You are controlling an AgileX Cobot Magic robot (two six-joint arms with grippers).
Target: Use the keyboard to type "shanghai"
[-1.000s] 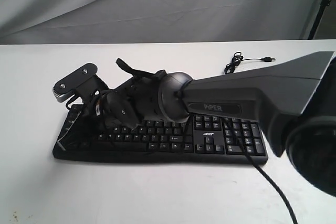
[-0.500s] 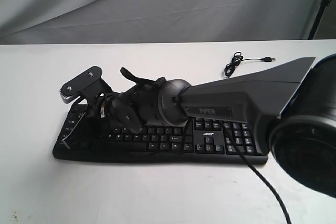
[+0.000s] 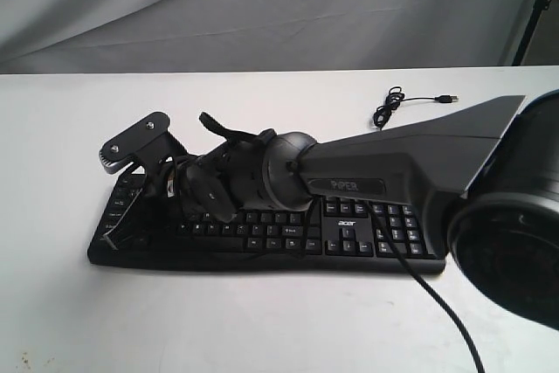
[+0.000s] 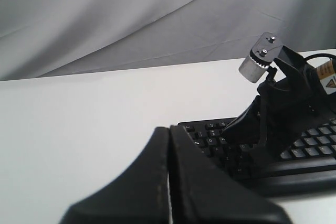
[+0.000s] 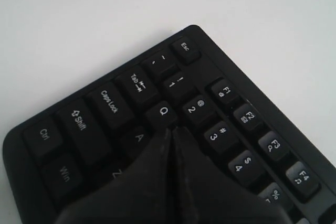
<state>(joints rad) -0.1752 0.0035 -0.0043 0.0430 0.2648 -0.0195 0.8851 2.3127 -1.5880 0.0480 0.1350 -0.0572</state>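
Found the keyboard (image 3: 367, 246) lying flat on the white table (image 3: 262, 321), across the middle of the exterior view, with the number pad (image 3: 403, 233) at its right end and the "acer" logo (image 3: 347, 223) just left of that. Saw a thin black cable (image 3: 389, 107) coiled loosely on the table behind the number pad, its plug (image 3: 448, 98) lying free. Noted the right gripper (image 5: 170, 131) reaching across to the keyboard's left end, its fingers (image 5: 147, 182) pressed together with only a hairline seam between them, gripping nothing. Placed its tip down among the keys, right beside Q (image 5: 164, 110) and A (image 5: 139, 138) (could not tell which key, if any, was touched, the tip itself hiding the spot). Made out the left gripper (image 4: 169, 129) likewise closed flat, fingers touching, empty, pointing toward the keyboard's left end and apart from it. Spotted a grey cloth (image 3: 262, 6) hanging behind the table.
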